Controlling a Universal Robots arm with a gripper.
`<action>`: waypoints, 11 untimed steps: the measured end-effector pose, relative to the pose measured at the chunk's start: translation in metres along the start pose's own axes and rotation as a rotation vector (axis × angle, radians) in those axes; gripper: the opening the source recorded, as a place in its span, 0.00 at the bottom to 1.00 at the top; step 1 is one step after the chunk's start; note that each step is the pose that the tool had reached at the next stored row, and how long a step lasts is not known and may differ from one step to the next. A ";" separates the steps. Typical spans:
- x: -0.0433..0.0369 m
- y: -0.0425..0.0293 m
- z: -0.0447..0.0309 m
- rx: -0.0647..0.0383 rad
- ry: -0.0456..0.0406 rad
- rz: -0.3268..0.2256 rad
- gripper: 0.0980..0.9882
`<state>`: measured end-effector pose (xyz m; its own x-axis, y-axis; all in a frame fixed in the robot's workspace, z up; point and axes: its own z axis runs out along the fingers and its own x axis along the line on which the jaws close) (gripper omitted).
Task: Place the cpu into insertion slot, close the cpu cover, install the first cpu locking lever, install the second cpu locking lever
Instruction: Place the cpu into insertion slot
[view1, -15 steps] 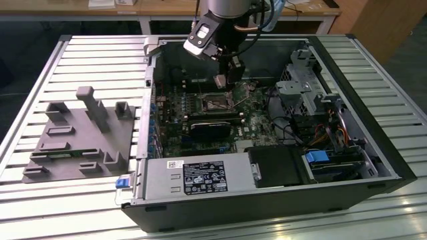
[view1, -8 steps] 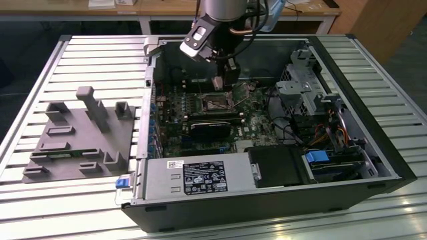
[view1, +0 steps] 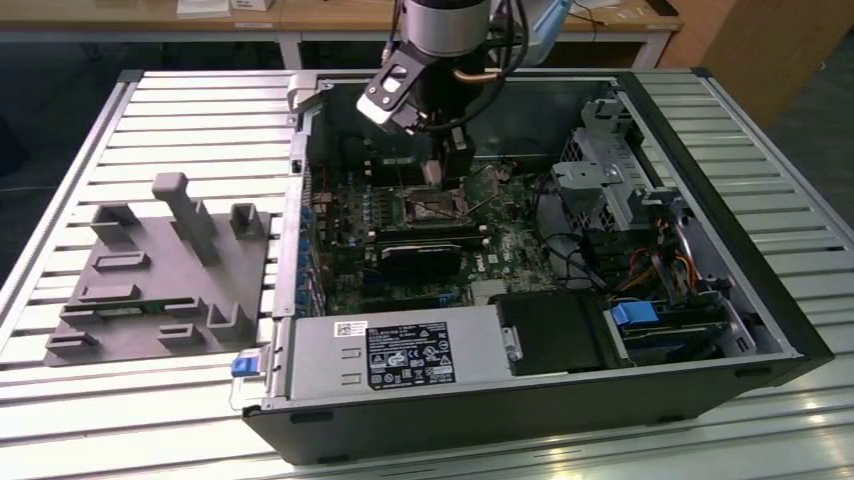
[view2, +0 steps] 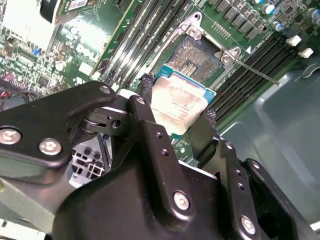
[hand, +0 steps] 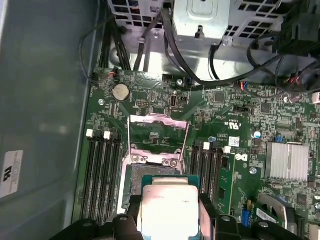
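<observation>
My gripper (view2: 179, 109) is shut on the cpu (view2: 181, 102), a flat square chip with a dull silver top, pinched by two opposite edges between black fingers (view2: 146, 92). It hangs tilted just above the insertion slot (view2: 194, 54), apart from it. In the first wrist view the cpu (hand: 169, 209) covers the near part of the dark square insertion slot (hand: 134, 179), and the cpu cover (hand: 158, 119) stands flipped open behind it. A thin locking lever (view2: 260, 73) sticks out beside the socket. In the exterior view the gripper (view1: 438, 172) is inside the open computer case, above the insertion slot (view1: 434, 208).
Long black memory slots (hand: 100, 175) flank the socket on both sides. A drive cage (view1: 614, 170) with cables fills the case at the exterior view's right, and a power supply (view1: 387, 355) lies in front. A grey fixture block (view1: 160, 270) sits on the slatted table at the left.
</observation>
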<state>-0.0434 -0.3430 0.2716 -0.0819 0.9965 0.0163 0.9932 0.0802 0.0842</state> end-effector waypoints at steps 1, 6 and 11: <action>0.0000 -0.0002 0.0012 0.000 -0.0006 0.007 0.49; 0.0002 -0.0007 0.0076 0.001 -0.0044 0.054 0.49; 0.0006 -0.0015 0.0156 0.004 -0.0059 0.074 0.49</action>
<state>-0.0437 -0.3422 0.2560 -0.0078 0.9998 0.0165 0.9968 0.0064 0.0794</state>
